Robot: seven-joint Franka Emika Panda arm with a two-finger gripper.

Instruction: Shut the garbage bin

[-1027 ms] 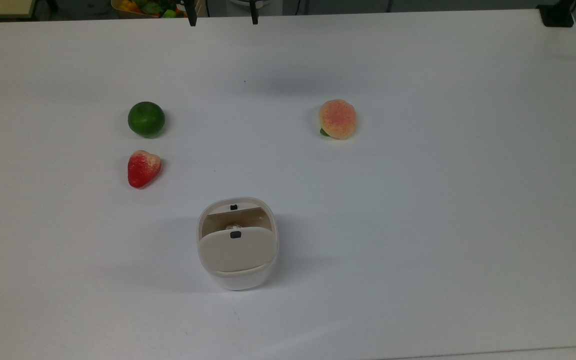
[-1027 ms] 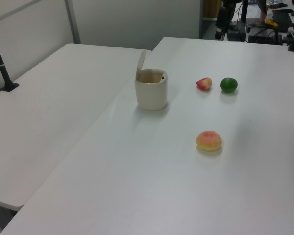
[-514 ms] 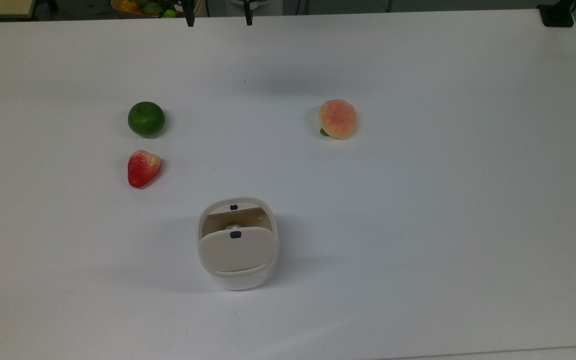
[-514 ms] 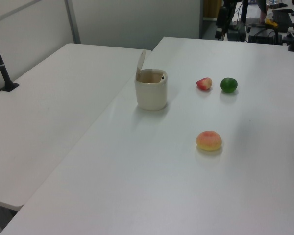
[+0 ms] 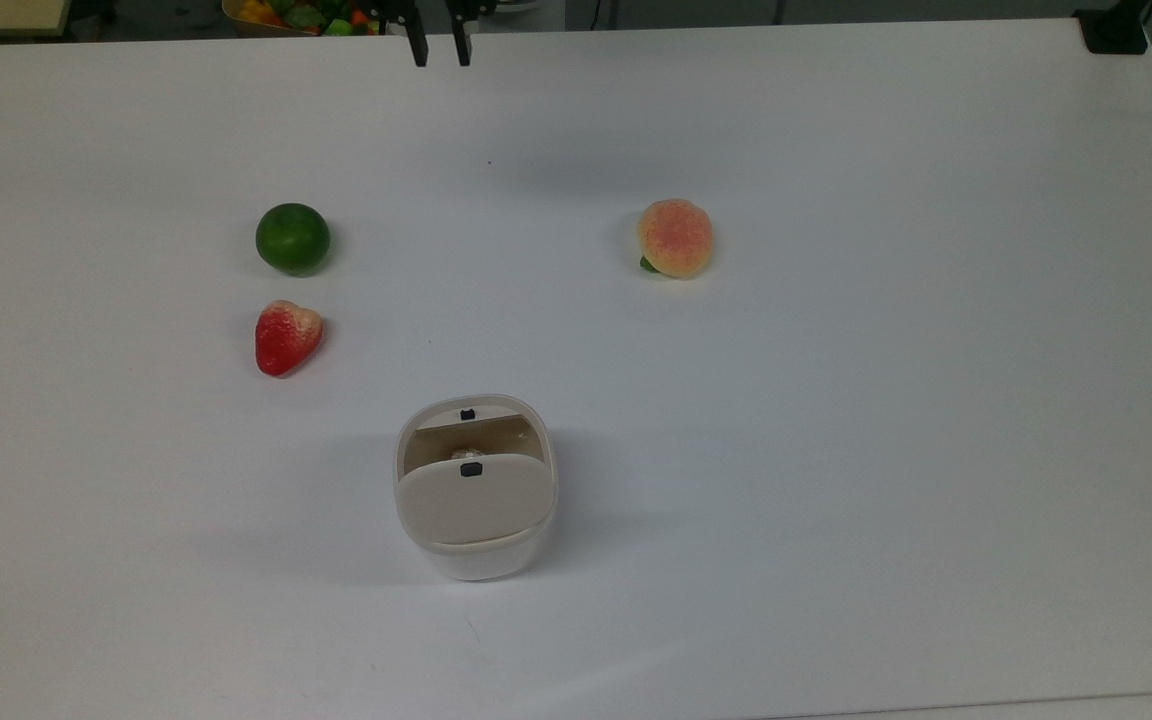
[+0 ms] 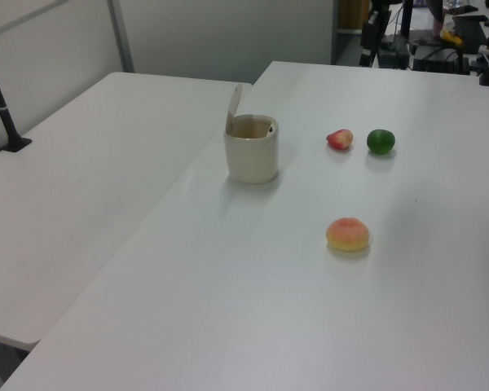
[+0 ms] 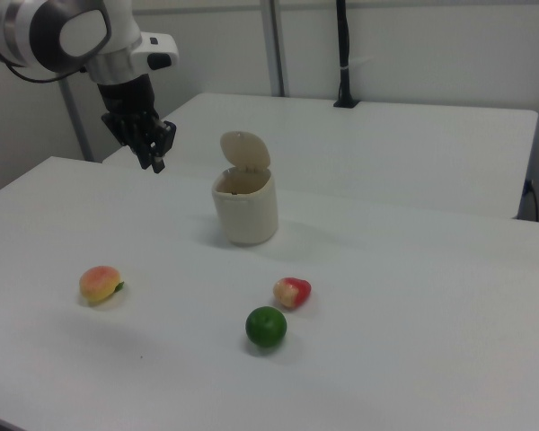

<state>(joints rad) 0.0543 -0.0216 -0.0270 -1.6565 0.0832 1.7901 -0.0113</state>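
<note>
The hand (image 5: 439, 50) hangs in the air well away from the garbage bin (image 5: 476, 487), its two dark fingers (image 5: 420, 48) pointing down with a narrow gap between them, nearly together, holding nothing and touching nothing. In the right view the hand (image 7: 153, 151) sits up and off to the right view's left of the bin (image 7: 245, 207), on the end of the white arm (image 7: 72, 34).

The garbage bin stands upright on the white worktop (image 5: 836, 400), its beige lid (image 5: 471, 500) tipped up and back on its hinge, the mouth open. A small black latch (image 5: 471, 469) shows on the lid.

Beyond the bin, toward the hand's side, a strawberry (image 5: 286, 337) lies nearest it, with a green lime (image 5: 292, 238) just past that. A peach (image 5: 675, 237) rests farther off from the bin, on the top view's right.

A second white table (image 6: 81, 179) butts up beside the bin's worktop, with a black pole (image 6: 2, 102) clamped at its edge. A crate of colourful produce (image 5: 296, 14) sits behind the worktop, past the hand.
</note>
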